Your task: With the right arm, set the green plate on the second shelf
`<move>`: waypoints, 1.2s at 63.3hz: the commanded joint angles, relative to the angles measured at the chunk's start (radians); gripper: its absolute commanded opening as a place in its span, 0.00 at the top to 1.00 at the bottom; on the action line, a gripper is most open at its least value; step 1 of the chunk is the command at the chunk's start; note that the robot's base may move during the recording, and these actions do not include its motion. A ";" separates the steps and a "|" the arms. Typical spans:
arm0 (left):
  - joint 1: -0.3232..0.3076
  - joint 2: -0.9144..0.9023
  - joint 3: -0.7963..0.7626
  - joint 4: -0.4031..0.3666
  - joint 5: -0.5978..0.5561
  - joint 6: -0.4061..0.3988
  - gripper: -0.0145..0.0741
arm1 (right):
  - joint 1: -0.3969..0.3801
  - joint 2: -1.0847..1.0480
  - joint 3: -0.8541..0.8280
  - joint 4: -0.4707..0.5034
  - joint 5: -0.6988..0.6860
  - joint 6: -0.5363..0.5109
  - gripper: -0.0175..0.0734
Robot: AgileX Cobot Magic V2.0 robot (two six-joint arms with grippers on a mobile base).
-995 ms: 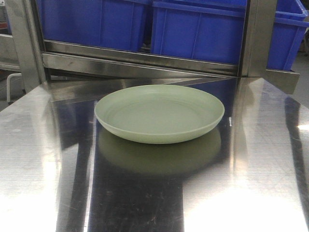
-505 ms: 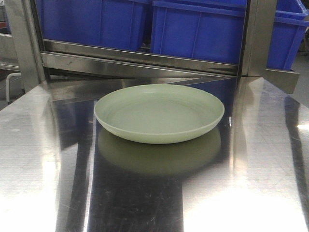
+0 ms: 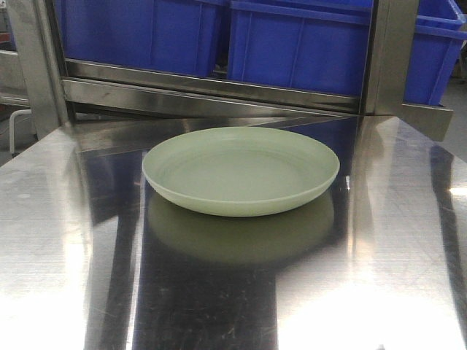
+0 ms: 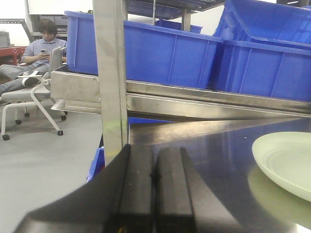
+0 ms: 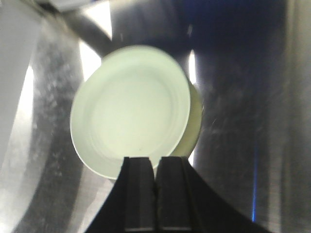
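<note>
The pale green plate (image 3: 241, 171) lies flat on the steel table (image 3: 379, 240), in the middle. It also shows in the right wrist view (image 5: 131, 109) and at the right edge of the left wrist view (image 4: 286, 162). My right gripper (image 5: 155, 160) is shut and empty, short of the plate. My left gripper (image 4: 154, 151) is shut and empty, off to the plate's left near a steel post (image 4: 112, 73). Neither gripper shows in the front view.
A steel shelf rail (image 3: 211, 87) runs behind the table and carries deep blue bins (image 3: 299, 44). Upright steel posts (image 3: 390, 55) stand at the back left and right. A seated person (image 4: 41, 46) and a chair are far left.
</note>
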 commanded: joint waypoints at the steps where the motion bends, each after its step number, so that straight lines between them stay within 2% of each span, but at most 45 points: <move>1: -0.006 -0.017 0.040 -0.006 -0.077 -0.002 0.69 | 0.020 0.094 -0.036 0.070 -0.028 -0.025 0.71; 6: -0.006 -0.017 0.040 -0.006 -0.077 -0.002 0.69 | 0.053 0.194 -0.036 0.083 -0.054 -0.027 0.60; 15: -0.006 -0.017 0.040 -0.006 -0.077 -0.002 0.69 | 0.106 0.304 -0.036 0.138 -0.097 -0.027 0.26; 20: -0.006 -0.017 0.040 -0.006 -0.077 -0.002 0.69 | 0.121 0.342 -0.036 0.160 -0.121 -0.027 0.17; 30: -0.006 -0.017 0.040 -0.006 -0.077 -0.002 0.69 | 0.126 0.405 -0.036 0.192 -0.155 -0.027 0.17; 59: -0.006 -0.017 0.040 -0.006 -0.077 -0.002 0.69 | 0.149 0.543 -0.036 0.199 -0.208 -0.026 0.17; 76: -0.006 -0.017 0.040 -0.006 -0.077 -0.002 0.69 | 0.152 0.554 -0.036 0.261 -0.255 -0.024 0.39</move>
